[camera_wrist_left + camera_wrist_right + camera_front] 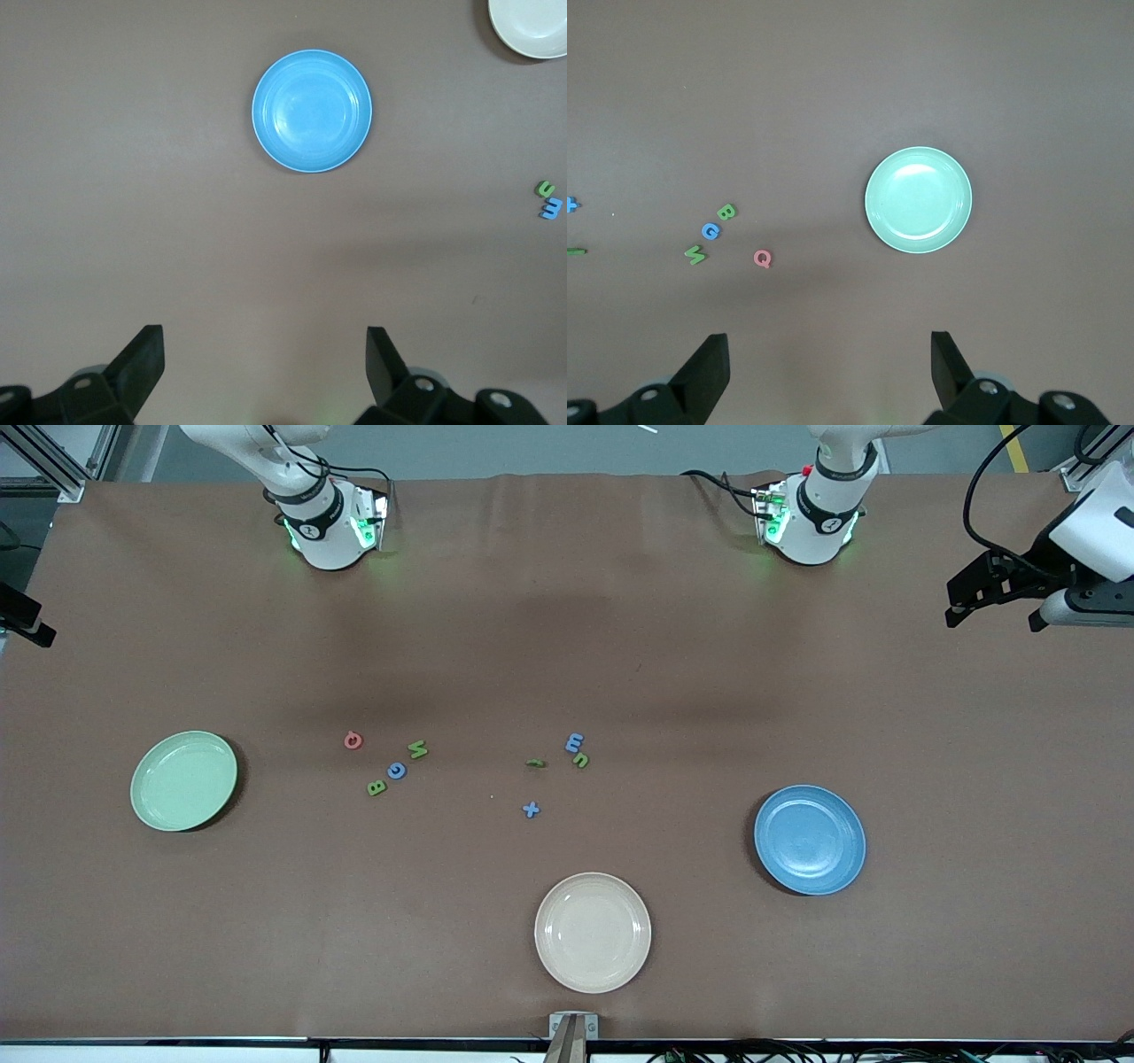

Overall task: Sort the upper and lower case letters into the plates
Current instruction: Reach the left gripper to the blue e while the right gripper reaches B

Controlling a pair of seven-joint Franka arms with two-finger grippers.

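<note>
Eight small letters lie loose on the brown table (567, 646), none yet in a plate, in two clusters between the plates. Toward the right arm's end sit the pinkish Q (353, 740), green M (417, 749), blue G (396, 771) and green B (376, 786); the pale green plate (183, 780) is the plate closest to this capital group. Toward the left arm's end lie the blue m (574, 741) touching the green u (580, 760), a thin green letter (534, 763) and, nearer the front camera, the blue x (531, 810); the cream plate is closest to these. A cream plate (593, 932) sits nearest the front camera, empty. Both arms wait high up: the right gripper (830, 376) hangs with fingers wide apart, the capitals and green plate both within its view, so it is likely the better-placed arm for that cluster. The left gripper (266, 372), fingers likewise spread, looks down on the blue plate with the m and u off to one side.
</note>
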